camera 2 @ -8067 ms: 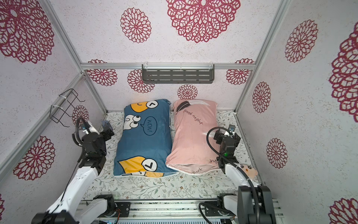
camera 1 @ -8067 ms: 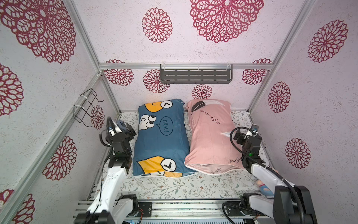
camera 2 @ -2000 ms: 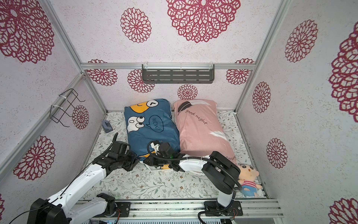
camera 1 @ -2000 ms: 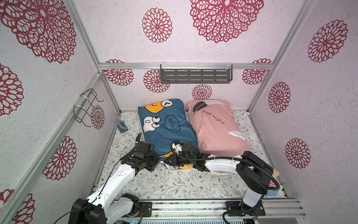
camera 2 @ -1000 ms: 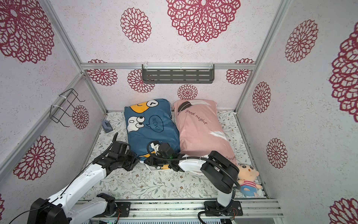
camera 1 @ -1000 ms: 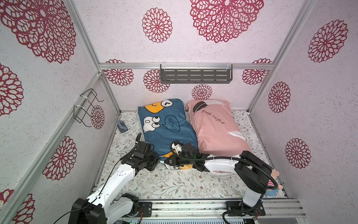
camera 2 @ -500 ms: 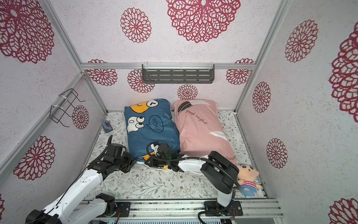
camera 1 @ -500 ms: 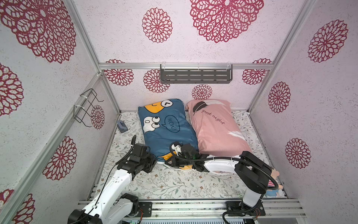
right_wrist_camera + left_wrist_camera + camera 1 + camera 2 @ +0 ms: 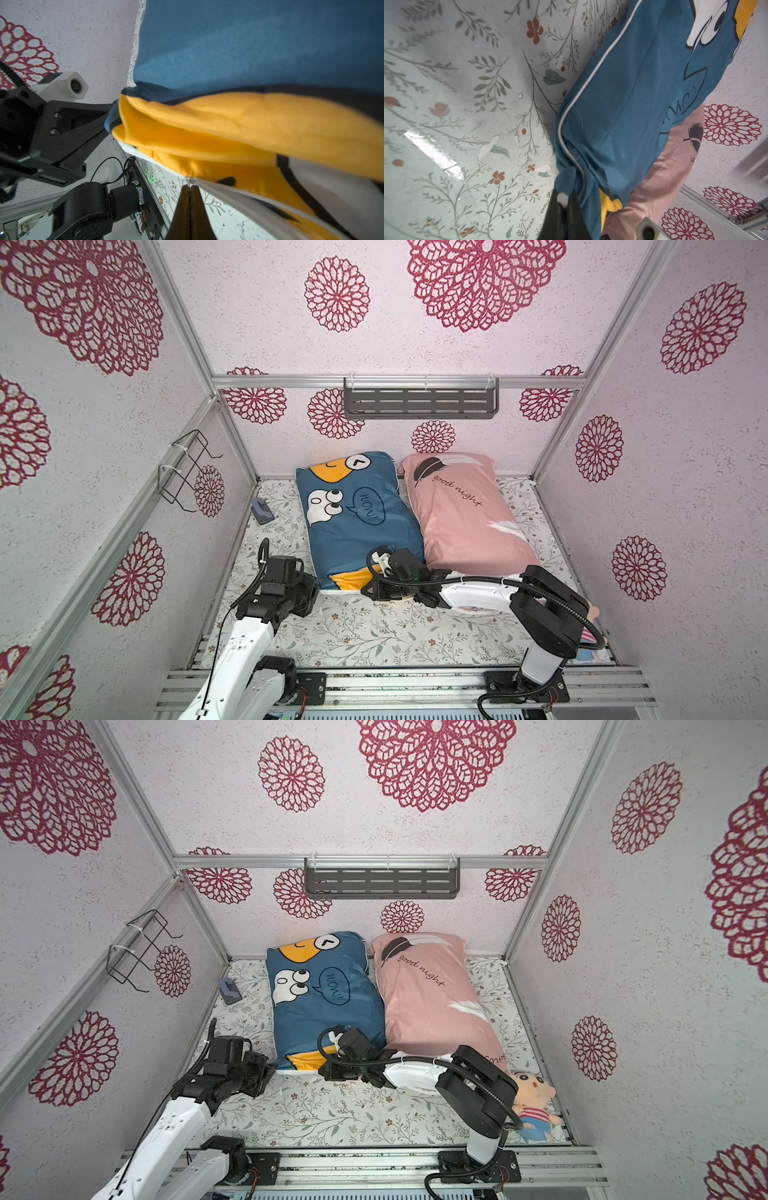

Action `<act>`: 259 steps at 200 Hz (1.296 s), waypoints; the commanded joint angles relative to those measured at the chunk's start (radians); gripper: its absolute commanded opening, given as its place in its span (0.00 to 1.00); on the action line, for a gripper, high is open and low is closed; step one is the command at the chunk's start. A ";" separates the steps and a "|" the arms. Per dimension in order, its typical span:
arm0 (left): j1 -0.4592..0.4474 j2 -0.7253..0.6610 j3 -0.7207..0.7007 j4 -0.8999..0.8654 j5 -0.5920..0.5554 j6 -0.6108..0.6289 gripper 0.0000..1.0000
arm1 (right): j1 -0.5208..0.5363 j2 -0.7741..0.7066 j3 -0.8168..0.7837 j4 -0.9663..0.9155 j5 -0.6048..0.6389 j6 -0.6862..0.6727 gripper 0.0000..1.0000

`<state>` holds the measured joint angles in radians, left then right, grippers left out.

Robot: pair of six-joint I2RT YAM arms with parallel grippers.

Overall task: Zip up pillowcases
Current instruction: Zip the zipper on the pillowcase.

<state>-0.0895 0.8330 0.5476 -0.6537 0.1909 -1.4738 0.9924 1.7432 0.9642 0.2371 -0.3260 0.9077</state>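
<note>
Fabric cases, two, both stuffed: blue pillowcase (image 9: 357, 531) beside pink pillowcase (image 9: 461, 526); two pincers, left pincer (image 9: 564, 197) clamping blue's corner, right pincer (image 9: 189, 187) closed at its zip edge.

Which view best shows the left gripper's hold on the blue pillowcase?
Left wrist: the left gripper pinches the blue pillowcase corner close up. Right wrist shows it sideways; in both top views the gripper hides contact.

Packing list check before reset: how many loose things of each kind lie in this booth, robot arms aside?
Pillows: 2 (blue pillow, pink pillow)
Dolls: 1 (plush doll)
Blocks: 1 (small grey-blue block)
Total: 4
</note>
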 commanded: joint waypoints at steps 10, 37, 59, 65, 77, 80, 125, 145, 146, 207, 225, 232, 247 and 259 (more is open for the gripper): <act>0.070 -0.056 -0.026 -0.059 -0.052 0.017 0.00 | 0.002 -0.054 0.024 -0.108 0.076 -0.041 0.00; 0.116 -0.090 -0.049 -0.066 -0.054 0.012 0.00 | 0.006 -0.068 0.021 -0.150 0.116 -0.044 0.00; 0.157 -0.091 -0.054 -0.055 -0.059 0.028 0.00 | 0.011 -0.076 0.020 -0.186 0.147 -0.050 0.00; 0.167 -0.087 -0.054 -0.050 -0.062 0.034 0.00 | 0.013 -0.077 0.019 -0.197 0.157 -0.052 0.00; 0.188 -0.079 -0.053 -0.046 -0.063 0.043 0.00 | 0.015 -0.083 0.016 -0.217 0.177 -0.053 0.00; 0.194 -0.078 -0.052 -0.047 -0.063 0.045 0.00 | 0.014 -0.085 0.015 -0.222 0.181 -0.053 0.00; 0.292 -0.071 -0.040 -0.034 -0.073 0.085 0.00 | 0.017 -0.121 -0.023 -0.274 0.242 -0.047 0.00; 0.322 -0.060 -0.032 -0.027 -0.072 0.103 0.00 | 0.019 -0.135 -0.038 -0.301 0.263 -0.046 0.00; 0.324 -0.059 -0.032 -0.027 -0.072 0.105 0.00 | 0.019 -0.136 -0.039 -0.302 0.264 -0.046 0.00; 0.431 0.000 0.011 -0.022 -0.089 0.228 0.00 | 0.020 -0.197 -0.096 -0.398 0.324 -0.045 0.00; 0.456 0.028 0.015 -0.003 -0.080 0.256 0.00 | 0.019 -0.214 -0.119 -0.422 0.339 -0.036 0.00; 0.465 0.038 0.018 0.000 -0.080 0.265 0.00 | 0.019 -0.223 -0.128 -0.434 0.347 -0.032 0.00; 0.478 0.056 0.026 0.006 -0.083 0.287 0.00 | 0.020 -0.248 -0.149 -0.464 0.369 -0.026 0.00; 0.489 0.069 0.032 0.011 -0.085 0.301 0.00 | 0.019 -0.268 -0.163 -0.488 0.388 -0.023 0.00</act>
<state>0.3687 0.8845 0.5434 -0.6899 0.1658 -1.2263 1.0100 1.5345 0.8230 -0.1513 -0.0135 0.8757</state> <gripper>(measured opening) 0.048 0.046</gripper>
